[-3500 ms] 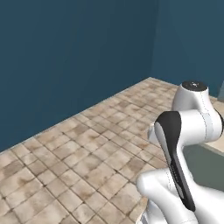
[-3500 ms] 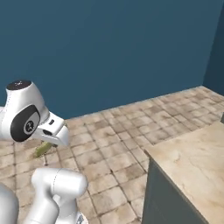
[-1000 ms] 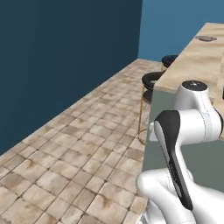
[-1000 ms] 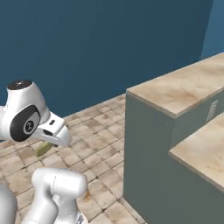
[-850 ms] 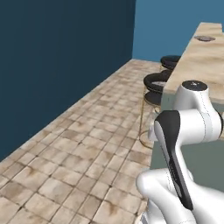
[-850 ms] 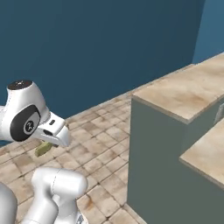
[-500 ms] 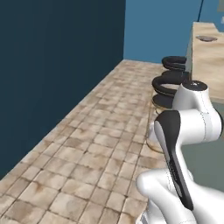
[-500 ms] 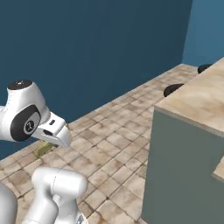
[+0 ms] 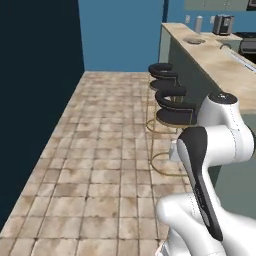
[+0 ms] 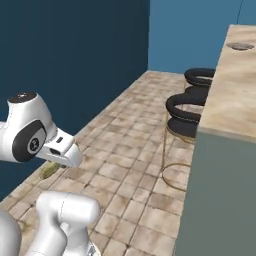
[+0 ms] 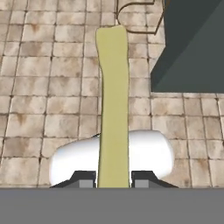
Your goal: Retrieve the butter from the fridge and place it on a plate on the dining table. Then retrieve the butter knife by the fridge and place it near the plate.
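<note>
A long pale yellow-tan butter stick (image 11: 113, 100) stands between my two finger tips, and my gripper (image 11: 113, 180) is shut on it, above the tiled floor. In the right base view the butter (image 10: 49, 171) pokes out below my white hand, low on the left. The dining table (image 9: 212, 57) runs away along the right, with its beige marbled top and grey-green front (image 10: 220, 190). A round grey plate (image 9: 194, 41) lies far down the table top, and it is small in the right base view too (image 10: 240, 46). The fridge and the butter knife are out of view.
Two black gold-legged stools (image 9: 166, 75) (image 9: 175, 106) stand at the table's near side, one (image 10: 186, 114) close to my right. A dark blue wall (image 9: 35, 100) runs along the left. Open tiled floor (image 9: 105, 150) lies between. Small appliances (image 9: 222, 24) sit at the far end.
The whole picture has swung as the base turned: the dining table, its stools and the plate have come into view ahead. The butter stays held in my gripper.
</note>
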{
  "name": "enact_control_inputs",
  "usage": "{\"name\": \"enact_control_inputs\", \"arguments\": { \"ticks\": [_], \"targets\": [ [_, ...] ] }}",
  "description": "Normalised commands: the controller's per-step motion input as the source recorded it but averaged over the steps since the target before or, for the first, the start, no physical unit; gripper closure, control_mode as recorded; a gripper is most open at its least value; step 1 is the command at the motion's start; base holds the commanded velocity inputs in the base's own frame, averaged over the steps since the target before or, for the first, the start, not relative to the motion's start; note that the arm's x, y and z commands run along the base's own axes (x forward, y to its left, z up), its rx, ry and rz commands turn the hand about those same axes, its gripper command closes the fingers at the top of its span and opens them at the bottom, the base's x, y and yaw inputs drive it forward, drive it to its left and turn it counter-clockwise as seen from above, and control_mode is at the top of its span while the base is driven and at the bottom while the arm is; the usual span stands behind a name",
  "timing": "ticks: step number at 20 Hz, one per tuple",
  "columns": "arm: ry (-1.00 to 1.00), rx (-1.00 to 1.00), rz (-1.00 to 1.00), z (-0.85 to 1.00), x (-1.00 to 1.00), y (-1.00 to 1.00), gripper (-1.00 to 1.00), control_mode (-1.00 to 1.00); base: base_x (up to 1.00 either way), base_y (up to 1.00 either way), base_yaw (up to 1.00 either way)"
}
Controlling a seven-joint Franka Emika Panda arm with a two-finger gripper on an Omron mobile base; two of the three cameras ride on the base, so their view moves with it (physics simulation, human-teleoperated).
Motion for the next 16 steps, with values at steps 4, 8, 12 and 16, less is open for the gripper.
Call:
{"name": "enact_control_inputs", "arguments": {
  "ticks": [4, 8, 12, 16],
  "targets": [
    [0.0, 0.0, 0.0, 0.0, 0.0, 0.0, 1.0, 1.0, 0.57, 1.0, -0.49],
    [0.0, 0.0, 0.0, 0.0, 0.0, 0.0, 1.0, 1.0, 0.62, 1.0, -0.47],
    [0.0, 0.0, 0.0, 0.0, 0.0, 0.0, 1.0, 1.0, 0.56, 1.0, -0.54],
    [0.0, 0.0, 0.0, 0.0, 0.0, 0.0, 1.0, 1.0, 0.6, 1.0, -0.56]
  ]
}}
